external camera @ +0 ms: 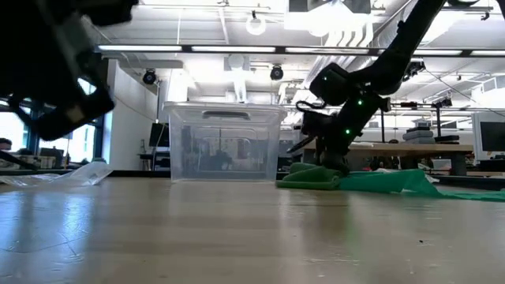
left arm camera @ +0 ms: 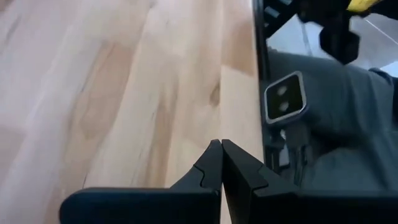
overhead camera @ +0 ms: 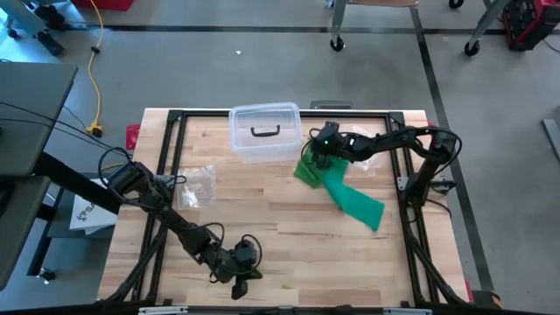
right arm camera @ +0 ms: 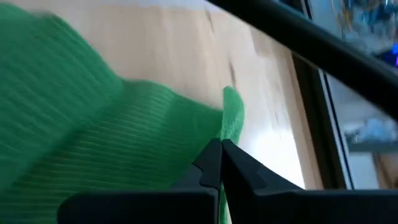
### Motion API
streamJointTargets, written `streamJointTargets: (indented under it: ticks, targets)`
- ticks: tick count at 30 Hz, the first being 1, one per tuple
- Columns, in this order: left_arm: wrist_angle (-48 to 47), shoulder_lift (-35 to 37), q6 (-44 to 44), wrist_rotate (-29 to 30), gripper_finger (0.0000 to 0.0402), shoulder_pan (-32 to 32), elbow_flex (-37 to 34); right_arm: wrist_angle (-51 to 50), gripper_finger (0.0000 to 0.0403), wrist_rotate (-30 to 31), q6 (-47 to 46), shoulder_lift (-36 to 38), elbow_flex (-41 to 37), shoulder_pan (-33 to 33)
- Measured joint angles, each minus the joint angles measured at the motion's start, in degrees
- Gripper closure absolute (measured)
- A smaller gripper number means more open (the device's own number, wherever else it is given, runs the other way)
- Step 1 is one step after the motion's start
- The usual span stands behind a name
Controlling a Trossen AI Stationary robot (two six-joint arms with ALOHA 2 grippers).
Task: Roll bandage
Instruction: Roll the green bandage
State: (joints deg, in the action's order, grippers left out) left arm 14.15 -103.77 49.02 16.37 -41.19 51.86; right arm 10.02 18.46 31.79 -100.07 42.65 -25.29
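While the left gripper [overhead camera: 246, 282] sits pinched shut on nothing at the table's near edge, the right gripper [overhead camera: 317, 159] is closed tight and pressing down on the green bandage's [overhead camera: 350, 198] bunched far end beside the clear tub [overhead camera: 264, 131], probably starting the roll.

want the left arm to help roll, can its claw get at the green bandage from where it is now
Probably not easily. The left claw sits shut at the table's near edge, far from the green bandage. The wood between them is bare, but the right claw already works at the bandage's far end.
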Motion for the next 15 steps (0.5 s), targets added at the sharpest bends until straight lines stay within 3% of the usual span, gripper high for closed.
streamJointTargets:
  ticks: [6, 15]
  targets:
    - [-0.72, 0.00, -5.02, 1.16, 0.0401, 0.56, 2.80, -1.95, 0.0390, 5.13, 1.01, 0.48, 0.13, 0.71]
    - [-1.08, 0.00, -10.46, 2.18, 0.0401, 4.71, 4.51, -21.96, 0.0245, 9.26, 0.01, 10.15, 5.28, 0.45]
